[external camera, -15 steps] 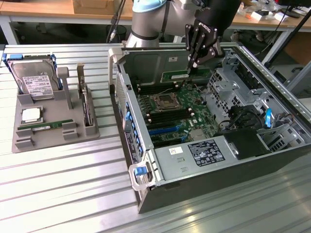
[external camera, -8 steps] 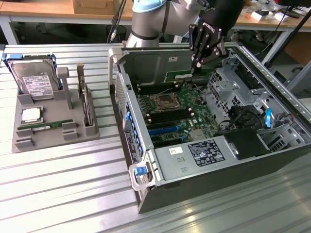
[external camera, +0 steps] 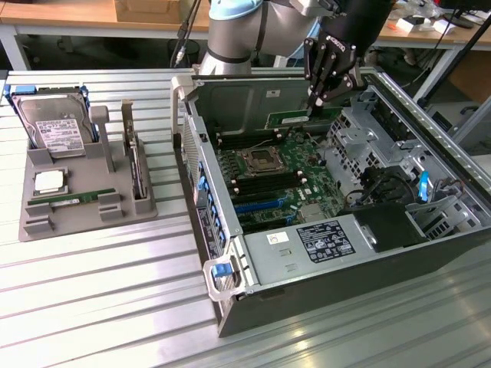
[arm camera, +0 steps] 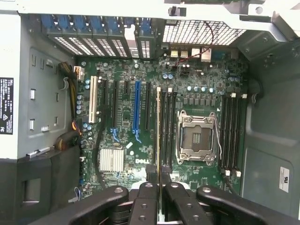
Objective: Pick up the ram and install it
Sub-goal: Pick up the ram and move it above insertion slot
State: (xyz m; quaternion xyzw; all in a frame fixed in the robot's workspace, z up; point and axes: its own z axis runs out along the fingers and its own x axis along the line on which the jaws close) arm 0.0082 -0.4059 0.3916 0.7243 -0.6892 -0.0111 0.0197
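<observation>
The claw (external camera: 314, 103) is clamped on the ram (external camera: 294, 119), holding it on edge inside the open computer case (external camera: 230, 307) above the motherboard (external camera: 268, 180), near the CPU socket (external camera: 258, 161). From the wrist view it seems aligned over a memory slot (arm camera: 165, 126); contact cannot be judged.

I take this for a robotics lab with a hardware bench. An open computer case (external camera: 322, 307) lies on a ribbed aluminium table (external camera: 100, 307), its motherboard (arm camera: 126, 122) bare to my wrist camera. Beside the case a grey fixture (external camera: 80, 175) keeps loose computer parts, each in its own slot. Behind the case I see the arm's base (external camera: 234, 31), and beyond it wooden workbenches (external camera: 61, 14) with a dangling cable (external camera: 182, 34).
</observation>
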